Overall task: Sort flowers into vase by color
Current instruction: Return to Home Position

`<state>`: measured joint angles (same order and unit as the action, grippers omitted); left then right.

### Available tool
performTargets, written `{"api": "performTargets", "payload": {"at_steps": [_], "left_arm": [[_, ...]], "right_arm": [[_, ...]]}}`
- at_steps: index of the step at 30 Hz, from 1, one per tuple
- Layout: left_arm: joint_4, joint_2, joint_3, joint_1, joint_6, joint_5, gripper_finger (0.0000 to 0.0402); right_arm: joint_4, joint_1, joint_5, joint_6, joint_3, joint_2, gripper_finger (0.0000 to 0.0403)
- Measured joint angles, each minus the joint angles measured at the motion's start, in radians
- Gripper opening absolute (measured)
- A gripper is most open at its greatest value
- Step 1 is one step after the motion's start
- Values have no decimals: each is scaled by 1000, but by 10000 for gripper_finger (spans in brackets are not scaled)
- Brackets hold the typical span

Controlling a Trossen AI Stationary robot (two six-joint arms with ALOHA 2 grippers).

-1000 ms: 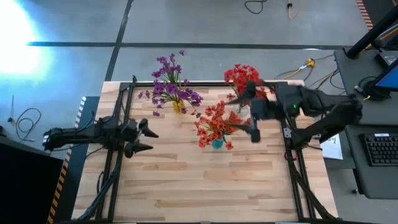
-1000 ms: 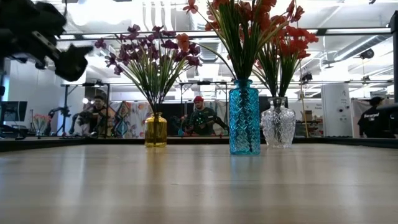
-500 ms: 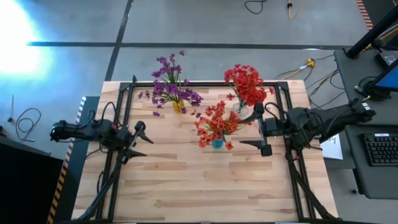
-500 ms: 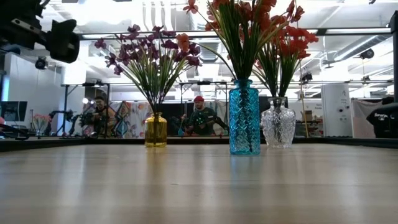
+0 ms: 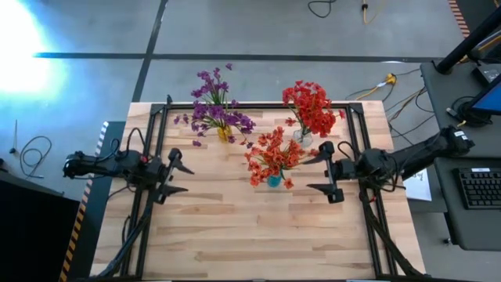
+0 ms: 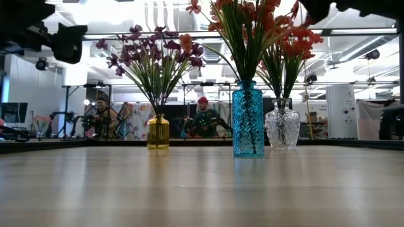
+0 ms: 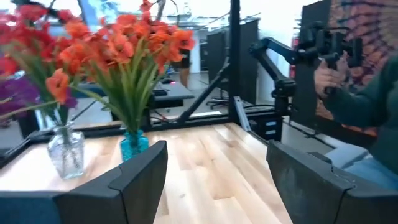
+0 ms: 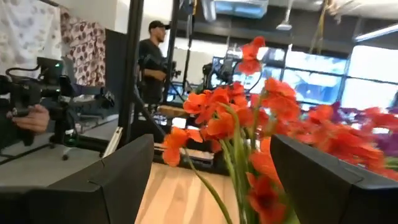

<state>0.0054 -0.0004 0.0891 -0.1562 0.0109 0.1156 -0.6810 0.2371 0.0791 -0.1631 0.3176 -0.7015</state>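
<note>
Purple flowers (image 5: 215, 110) stand with their stems in a yellow vase (image 6: 158, 132) near the table's far edge. Red flowers fill a blue vase (image 6: 248, 120) at mid-table (image 5: 272, 160) and a clear glass vase (image 6: 282, 125) to its far right (image 5: 311, 106). My left gripper (image 5: 178, 174) is open over the table's left side, holding nothing. My right gripper (image 5: 328, 172) is open just right of the blue vase, also holding nothing. In the left wrist view the blue vase (image 7: 134, 144) and clear vase (image 7: 65, 152) show beyond the fingers.
A black metal frame (image 5: 156, 125) runs along the table's left, far and right sides. Bare wood lies in the near half of the table (image 5: 250, 235). People sit in the room beyond the far edge (image 6: 203, 120). A desk with a keyboard (image 5: 479, 188) stands off the right side.
My right gripper has drawn back from the red flowers toward the table's right and near edge, staying open and holding nothing. My left gripper has pulled a little toward the left edge. The flowers and vases have kept their places.
</note>
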Motion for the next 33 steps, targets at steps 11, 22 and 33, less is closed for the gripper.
{"api": "performTargets", "payload": {"at_steps": [11, 22, 33], "left_arm": [[-31, 38, 0, 0, -55, -20, 262], [-26, 78, 0, 1, -54, -20, 262], [-28, 102, 0, 1, -53, -20, 262]], "right_arm": [[79, 0, 37, -94, -191, 422, 315], [206, -4, 57, -242, -306, 671, 302], [525, -4, 154, -92, -306, 564, 295]]}}
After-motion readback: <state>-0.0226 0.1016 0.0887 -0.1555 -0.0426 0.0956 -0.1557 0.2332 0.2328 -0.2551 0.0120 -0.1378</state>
